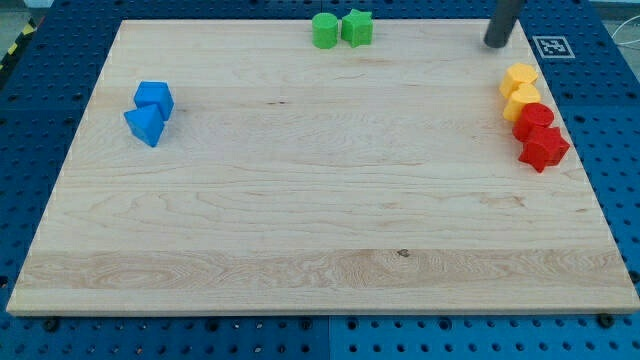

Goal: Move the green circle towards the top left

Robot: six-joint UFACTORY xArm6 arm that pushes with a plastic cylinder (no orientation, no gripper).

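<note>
The green circle (pixel 324 31) is a round green block at the view's top centre of the wooden board (pixel 320 210). A green star-like block (pixel 357 27) touches its right side. My tip (pixel 496 43) is the lower end of the dark rod at the view's top right. It stands far to the right of the green circle, apart from all blocks.
Two blue blocks (pixel 151 111) sit together at the view's left. Two yellow blocks (pixel 520 88) and two red blocks (pixel 539 135) form a line at the view's right edge, below my tip. A white marker tag (pixel 552 46) lies at the top right corner.
</note>
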